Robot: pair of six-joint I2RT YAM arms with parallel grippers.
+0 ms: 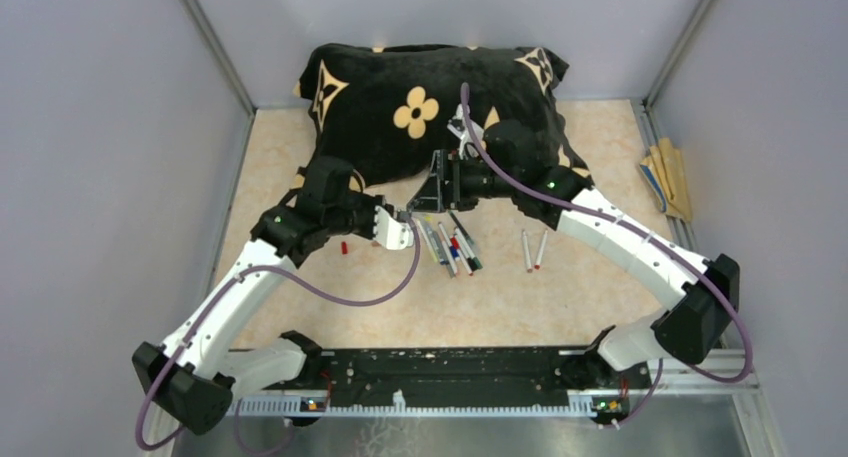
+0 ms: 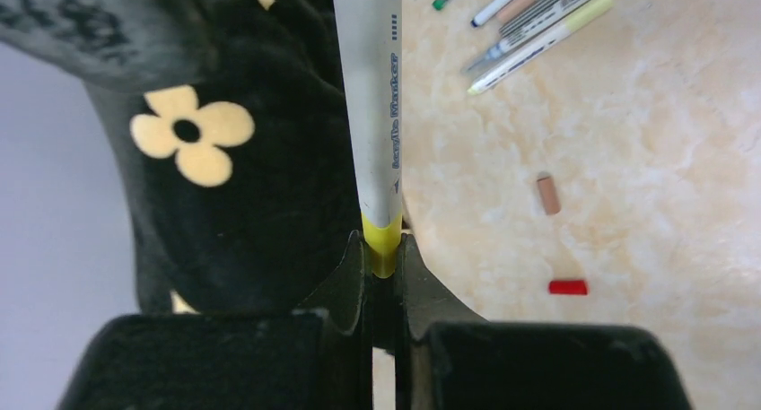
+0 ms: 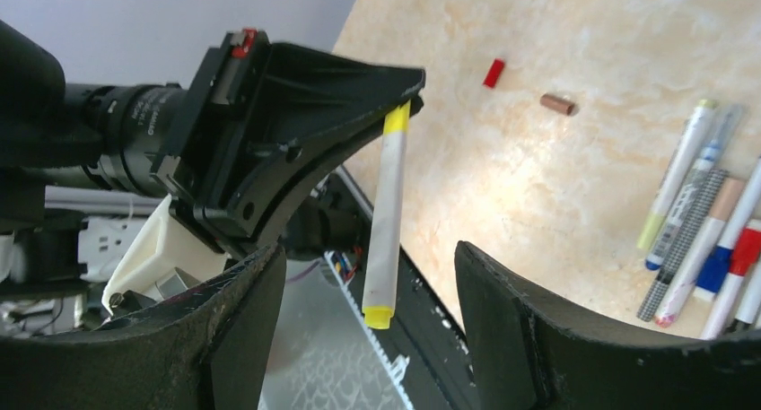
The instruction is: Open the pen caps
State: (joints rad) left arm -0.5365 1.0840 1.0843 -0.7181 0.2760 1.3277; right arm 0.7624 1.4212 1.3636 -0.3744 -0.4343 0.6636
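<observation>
My left gripper (image 2: 383, 244) is shut on the yellow end of a white-barrelled pen (image 2: 375, 114), which sticks straight out from the jaws. In the right wrist view that pen (image 3: 386, 213) hangs from the left gripper (image 3: 408, 87), and its free end, a short yellow stub, lies between the fingers of my right gripper (image 3: 368, 253). The right gripper is open and touches nothing. A red pen cap (image 2: 568, 287) and a brown one (image 2: 548, 195) lie loose on the table. Several pens (image 1: 455, 245) lie in a bunch just below both grippers.
A black pillow (image 1: 420, 107) with cream flowers fills the back of the table, right behind the grippers. Two more pens (image 1: 533, 249) lie to the right of the bunch. A folded tan cloth rests by the right wall. Grey walls close in three sides.
</observation>
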